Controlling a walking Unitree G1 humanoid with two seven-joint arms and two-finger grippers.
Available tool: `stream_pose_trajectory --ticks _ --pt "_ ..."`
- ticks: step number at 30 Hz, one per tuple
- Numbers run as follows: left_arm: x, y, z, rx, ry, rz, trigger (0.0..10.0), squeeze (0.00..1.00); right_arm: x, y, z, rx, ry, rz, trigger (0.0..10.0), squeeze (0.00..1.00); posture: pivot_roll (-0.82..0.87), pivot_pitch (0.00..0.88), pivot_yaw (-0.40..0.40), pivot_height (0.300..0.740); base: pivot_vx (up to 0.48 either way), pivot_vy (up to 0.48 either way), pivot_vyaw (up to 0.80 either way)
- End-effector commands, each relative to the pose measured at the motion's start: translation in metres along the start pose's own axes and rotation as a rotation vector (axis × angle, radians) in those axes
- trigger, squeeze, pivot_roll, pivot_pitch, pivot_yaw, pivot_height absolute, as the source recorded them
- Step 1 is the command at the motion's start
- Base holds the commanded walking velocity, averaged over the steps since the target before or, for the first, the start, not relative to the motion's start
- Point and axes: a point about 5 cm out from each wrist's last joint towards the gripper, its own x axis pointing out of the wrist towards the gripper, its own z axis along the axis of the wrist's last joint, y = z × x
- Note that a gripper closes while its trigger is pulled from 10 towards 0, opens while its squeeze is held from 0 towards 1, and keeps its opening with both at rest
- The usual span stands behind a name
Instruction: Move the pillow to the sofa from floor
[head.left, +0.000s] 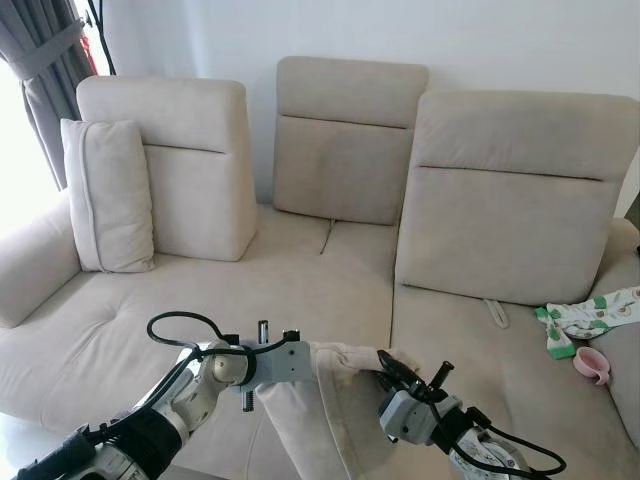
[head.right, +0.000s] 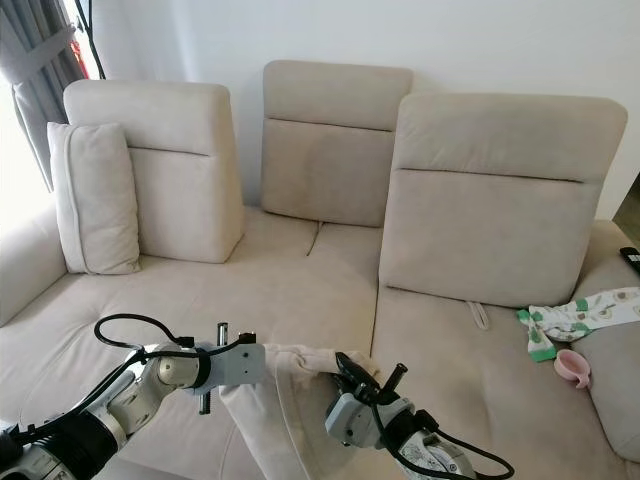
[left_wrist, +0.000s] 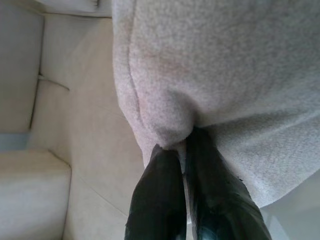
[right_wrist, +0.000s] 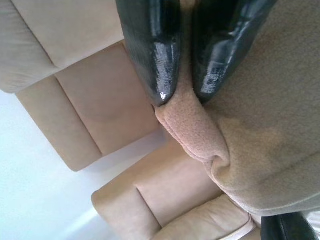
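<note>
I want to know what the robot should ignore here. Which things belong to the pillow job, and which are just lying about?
Job: the pillow, pinched by the left gripper and the right gripper; the sofa.

Lying about: upright cushion, patterned cloth, pink cup, curtain.

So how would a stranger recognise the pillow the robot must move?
Find the beige sofa. In front of its seat, the pillow hangs between the left gripper and right gripper, whose fingers pinch its edge. The other pillow leans against the backrest.

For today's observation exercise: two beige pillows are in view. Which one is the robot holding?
The lower pillow, pinched by the left gripper and right gripper. The other pillow stands upright against the sofa's left backrest.
</note>
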Motion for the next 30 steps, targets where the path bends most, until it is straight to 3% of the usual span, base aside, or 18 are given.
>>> stream_pose_trajectory --ticks 1,5,8,25,30 --pt "0.0 0.006 0.01 0.011 -0.049 0.022 10.0 0.0 0.011 -0.013 0.022 0.008 -0.118 -0.071 10.0 0.0 0.03 0.0 -0.013 0.74 0.0 0.0 0.0" --pt "-0.004 0.027 0.02 -0.036 -0.116 0.136 10.0 0.0 0.012 -0.016 0.022 0.033 -0.102 -0.099 10.0 0.0 0.02 0.0 -0.011 0.74 0.0 0.0 0.0" --pt "-0.005 0.032 0.024 -0.067 -0.139 0.168 10.0 0.0 0.012 -0.016 0.021 0.041 -0.099 -0.101 10.0 0.0 0.02 0.0 -0.009 0.74 0.0 0.0 0.0" --pt "-0.001 0.034 0.036 -0.07 -0.195 0.193 10.0 0.0 0.013 -0.02 0.023 0.063 -0.094 -0.135 10.0 0.0 0.01 0.0 0.0 0.74 0.0 0.0 0.0" --pt "0.0 0.033 0.038 -0.061 -0.201 0.177 10.0 0.0 0.013 -0.021 0.023 0.061 -0.095 -0.139 10.0 0.0 0.01 0.0 0.001 0.74 0.272 0.0 0.0"
